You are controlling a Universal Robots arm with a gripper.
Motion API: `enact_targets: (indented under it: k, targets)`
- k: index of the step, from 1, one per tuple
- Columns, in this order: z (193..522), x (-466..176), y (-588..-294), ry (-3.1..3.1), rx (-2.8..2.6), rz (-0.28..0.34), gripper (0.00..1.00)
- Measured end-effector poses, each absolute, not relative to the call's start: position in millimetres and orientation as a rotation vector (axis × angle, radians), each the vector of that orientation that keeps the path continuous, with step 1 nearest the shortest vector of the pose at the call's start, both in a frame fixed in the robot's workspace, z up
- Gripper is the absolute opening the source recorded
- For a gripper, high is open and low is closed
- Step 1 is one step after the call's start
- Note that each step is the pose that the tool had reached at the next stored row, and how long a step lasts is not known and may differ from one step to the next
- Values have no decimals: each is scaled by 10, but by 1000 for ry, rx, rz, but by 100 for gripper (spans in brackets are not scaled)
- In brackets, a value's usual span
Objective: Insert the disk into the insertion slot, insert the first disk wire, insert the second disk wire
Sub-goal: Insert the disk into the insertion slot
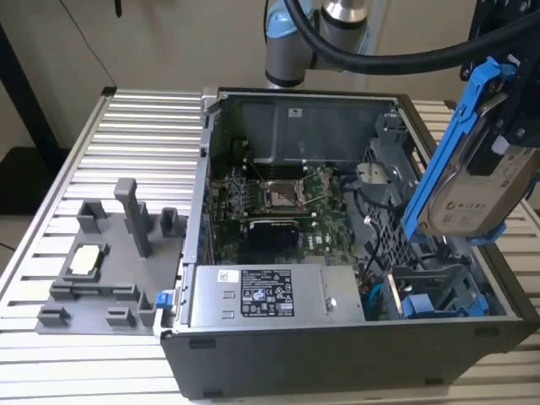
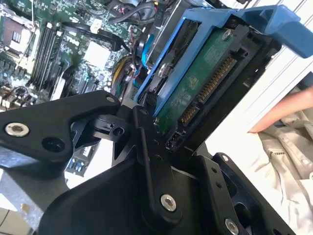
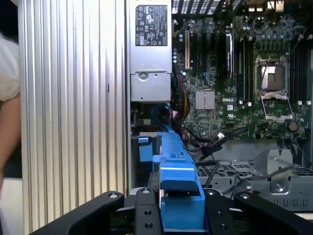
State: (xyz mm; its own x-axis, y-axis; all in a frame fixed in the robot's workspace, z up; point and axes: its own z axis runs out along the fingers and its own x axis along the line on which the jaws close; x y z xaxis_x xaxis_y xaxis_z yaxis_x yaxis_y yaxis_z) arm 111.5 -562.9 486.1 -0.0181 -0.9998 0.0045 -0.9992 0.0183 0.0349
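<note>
Pinches the flat rectangular silver-grey disk (image 1: 483,190), pale label facing outward, in the black claw (image 1: 506,126), fingers pressed onto its two broad faces. Carries along the bright blue plastic carrier frame (image 1: 445,143) clipped round the disk's edges. Holds the disk raised and steeply tilted at the exterior view's right, over the right-hand end of the open dark-grey computer case (image 1: 337,359). Hangs above the grey metal bay (image 1: 439,299) with blue plastic parts in the case's near right corner.

Shows, in the second wrist view, the disk's green circuit-board underside (image 2: 205,83) with its row of gold contacts, the blue carrier frame (image 2: 254,19) along the upper edge, and the claw (image 2: 195,122) closed on it, one black finger (image 2: 146,142) flat against the board side. Beyond the disk, a person's hand (image 2: 288,110) over pale cloth.

Shows, in the first wrist view, the carrier frame (image 3: 178,181) edge-on between the black fingers (image 3: 146,208) of the claw (image 3: 181,215). Beneath it, inside the case: the green motherboard (image 3: 234,83) and the grey labelled power-supply box (image 3: 150,49).

Rests the case on a ribbed aluminium bench (image 1: 126,126). Beside the case, toward the exterior view's left, a grey plastic fixture (image 1: 126,228) with upright posts.
</note>
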Motion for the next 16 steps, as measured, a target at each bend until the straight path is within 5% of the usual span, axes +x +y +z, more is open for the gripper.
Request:
enact_targets:
  k: [16]
  targets:
    - [4708, 1124, -5658, -2222, 2181, -23, 33]
